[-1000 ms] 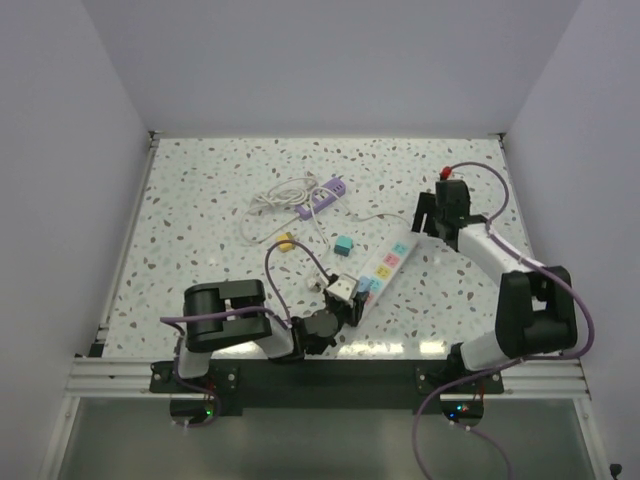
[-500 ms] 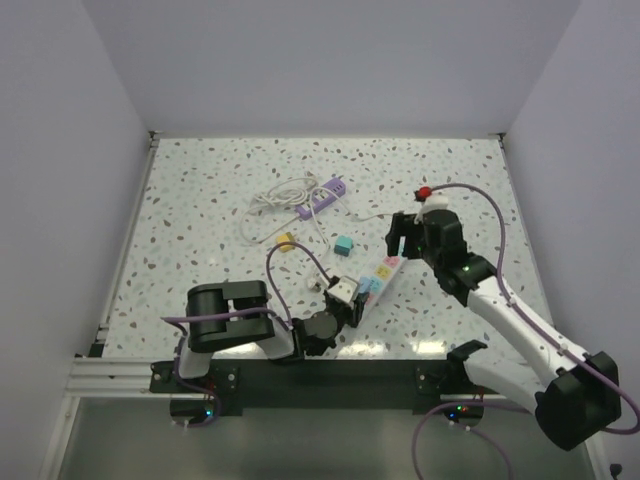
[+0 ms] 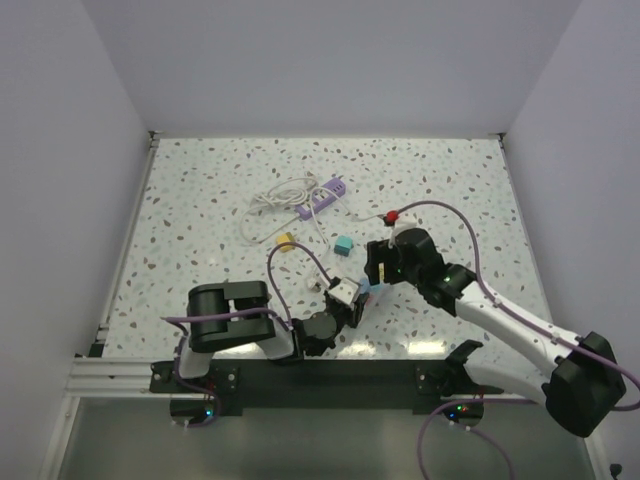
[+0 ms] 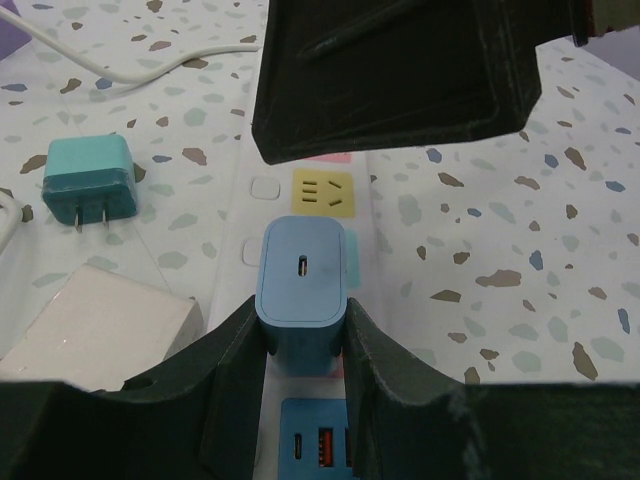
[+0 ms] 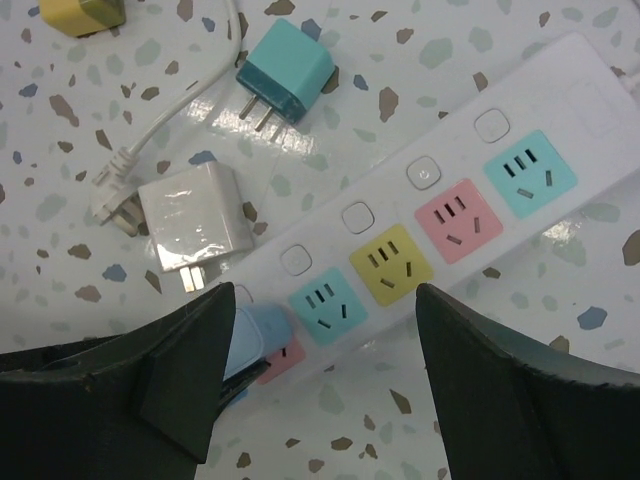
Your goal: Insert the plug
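Three pale walls (image 3: 330,60), speckled table (image 3: 200,200), blue plug (image 4: 303,290)

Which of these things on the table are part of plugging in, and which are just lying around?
In the job: blue plug, in the left end effector; white power strip.
Lying about: teal plug, white charger, yellow plug, purple strip, white cable.

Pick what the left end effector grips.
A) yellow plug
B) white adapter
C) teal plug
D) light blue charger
D: the left end effector is shut on the light blue charger; the teal plug and white adapter lie loose nearby.
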`<state>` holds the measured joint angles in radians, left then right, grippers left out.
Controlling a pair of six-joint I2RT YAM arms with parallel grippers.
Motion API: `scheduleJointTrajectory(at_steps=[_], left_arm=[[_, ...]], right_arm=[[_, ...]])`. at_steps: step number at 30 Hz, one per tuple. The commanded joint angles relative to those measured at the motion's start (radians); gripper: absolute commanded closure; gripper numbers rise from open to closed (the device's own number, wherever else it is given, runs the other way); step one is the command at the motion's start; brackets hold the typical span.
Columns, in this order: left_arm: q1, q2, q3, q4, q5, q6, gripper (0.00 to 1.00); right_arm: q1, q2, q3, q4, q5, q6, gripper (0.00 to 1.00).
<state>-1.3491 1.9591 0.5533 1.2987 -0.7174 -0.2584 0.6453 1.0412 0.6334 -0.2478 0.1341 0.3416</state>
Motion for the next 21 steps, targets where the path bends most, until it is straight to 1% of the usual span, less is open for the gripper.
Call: scheduleJointTrajectory(at_steps=[1,8,13,21], left_arm=[[-0.012,0.030,-0.006,-0.006,-0.002,0.024,1.00],[-0.012,0.044,-0.001,-0.013,-0.016,0.018,1.00],[-0.012,0.049,0.000,-0.013,-0.011,0.018,1.00],[-0.012,0.063,0.005,-0.022,-0.001,0.021,1.00]], right_arm=[[0.027,0.008,-0.008,-0.025,-0.013,0.017,0.24],[0.060,0.034,-0.050,-0.024,-0.013,0.033,0.24],[0.076,0.043,-0.051,-0.031,0.004,0.034,0.24],[0.105,0.051,-0.043,-0.088,0.030,0.051,0.24]])
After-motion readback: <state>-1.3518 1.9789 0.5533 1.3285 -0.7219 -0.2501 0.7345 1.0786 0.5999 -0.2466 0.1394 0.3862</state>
